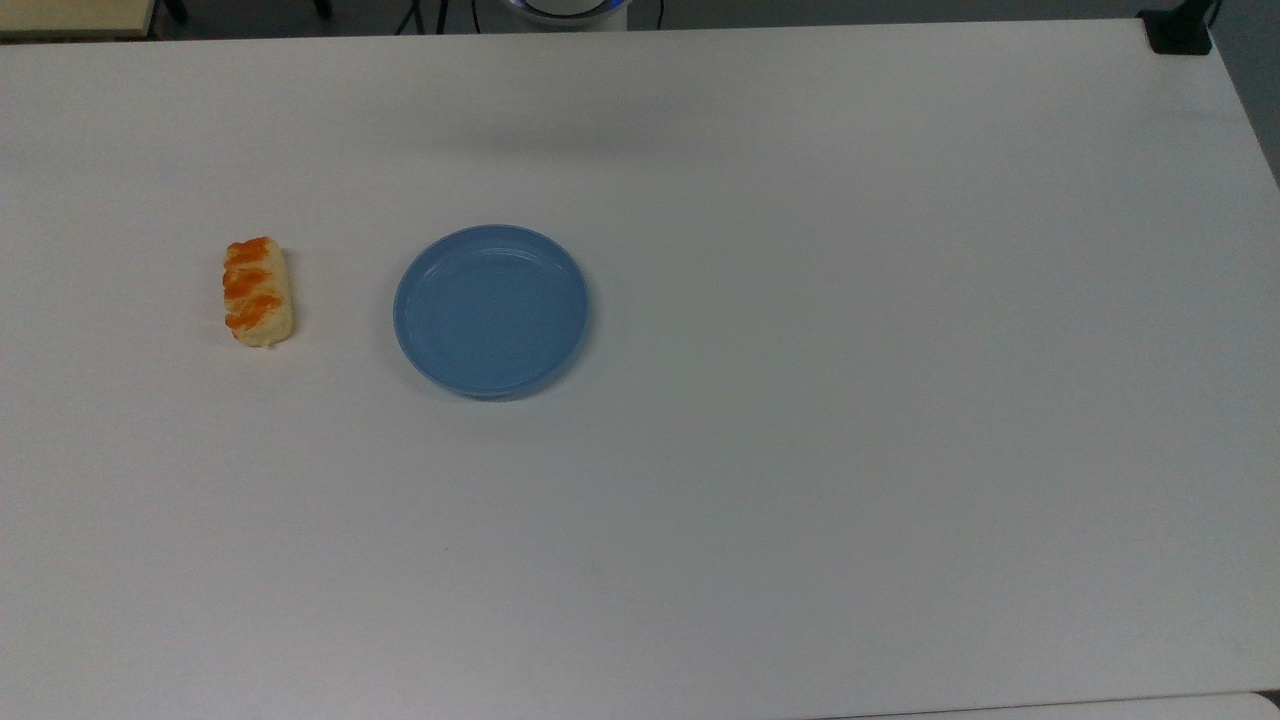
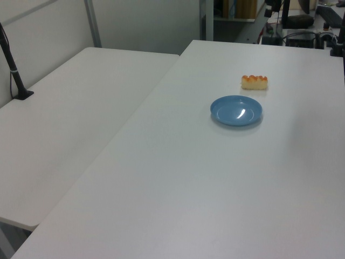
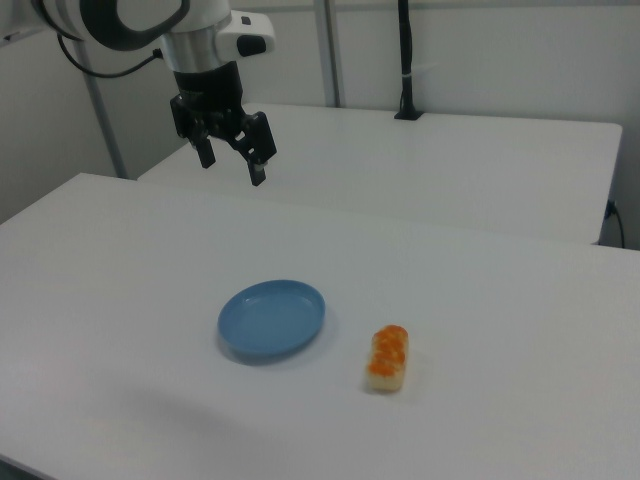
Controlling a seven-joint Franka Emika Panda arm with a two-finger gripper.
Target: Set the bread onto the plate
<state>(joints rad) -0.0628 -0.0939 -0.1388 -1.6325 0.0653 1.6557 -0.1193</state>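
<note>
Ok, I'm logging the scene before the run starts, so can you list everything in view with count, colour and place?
bread: one, pale yellow with orange-brown stripes, lying on the table to the top view's left of the plate, apart from it.
plate: one, light blue, round, nothing on it, flat on the table.
table: one, white, bearing the bread and plate.
second table: one, white, alongside the first on the left view's left.
black post: one, standing on the second table near the left view's left edge.
gripper: one, black, open, hanging in the air above the table, at the upper left of the right view, holding nothing.
</note>
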